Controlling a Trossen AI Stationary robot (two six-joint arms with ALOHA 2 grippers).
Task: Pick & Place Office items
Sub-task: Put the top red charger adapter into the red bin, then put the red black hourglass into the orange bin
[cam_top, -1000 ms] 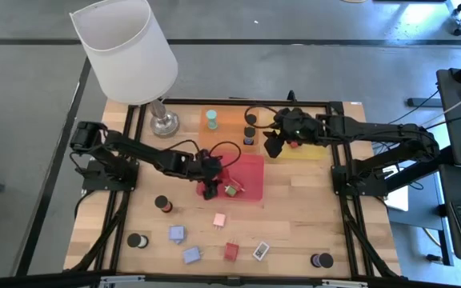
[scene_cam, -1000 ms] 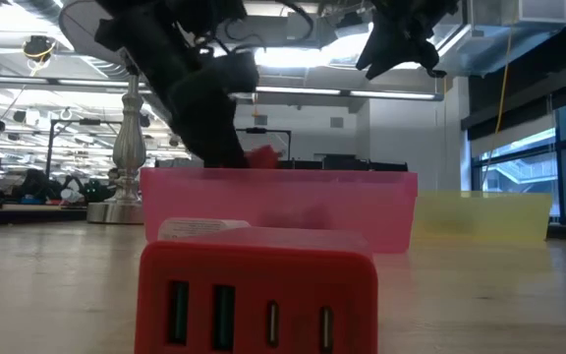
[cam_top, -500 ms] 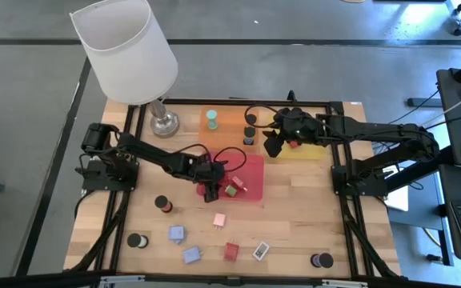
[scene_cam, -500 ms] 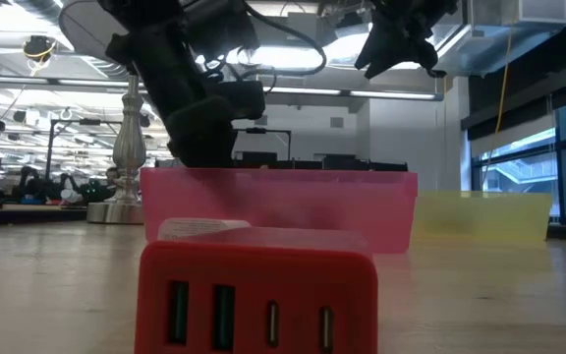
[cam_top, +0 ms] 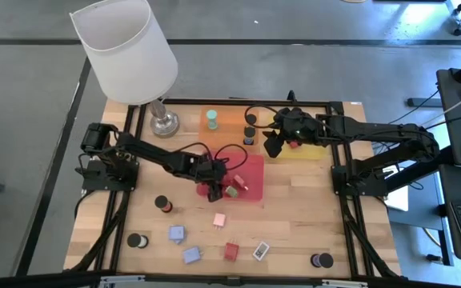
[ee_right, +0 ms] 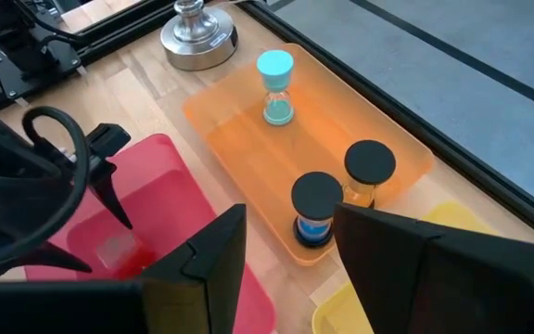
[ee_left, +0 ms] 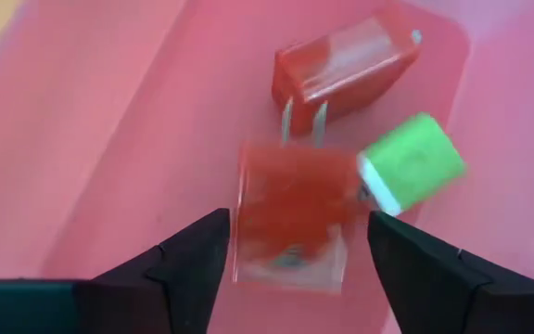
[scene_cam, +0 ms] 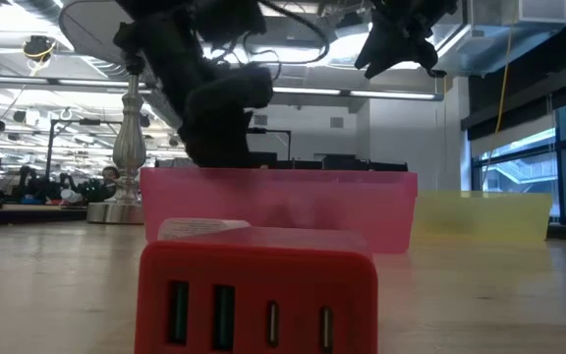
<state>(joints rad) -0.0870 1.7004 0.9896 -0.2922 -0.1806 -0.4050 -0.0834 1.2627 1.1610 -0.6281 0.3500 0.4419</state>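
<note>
My left gripper (ee_left: 297, 264) is open low over the red tray (cam_top: 253, 170), its fingers pointing steeply down. A red block (ee_left: 295, 223) shows blurred between the fingers, with a narrow gap on either side. Beyond it in the tray lie a green block (ee_left: 411, 172) and a red block with two prongs (ee_left: 346, 70). My right gripper (ee_right: 290, 250) hangs open and holds nothing, high above the gap between the orange tray (ee_right: 248, 139) and the yellow tray (cam_top: 312, 149).
The orange tray holds a teal hourglass (cam_top: 212, 120) and two black-capped hourglasses (cam_top: 250, 128). Loose on the near table lie black-capped hourglasses (cam_top: 162, 204), lavender blocks (cam_top: 177, 234), a pink block (cam_top: 219, 219), a red block (cam_top: 231, 251) and a white rectangle (cam_top: 261, 251). A lamp (cam_top: 126, 52) stands far left.
My left gripper has gone a little toward the table's right edge and down into the red tray. The red block at its tip, seen above the tray's wall a second ago in the low view, has sunk behind that wall.
</note>
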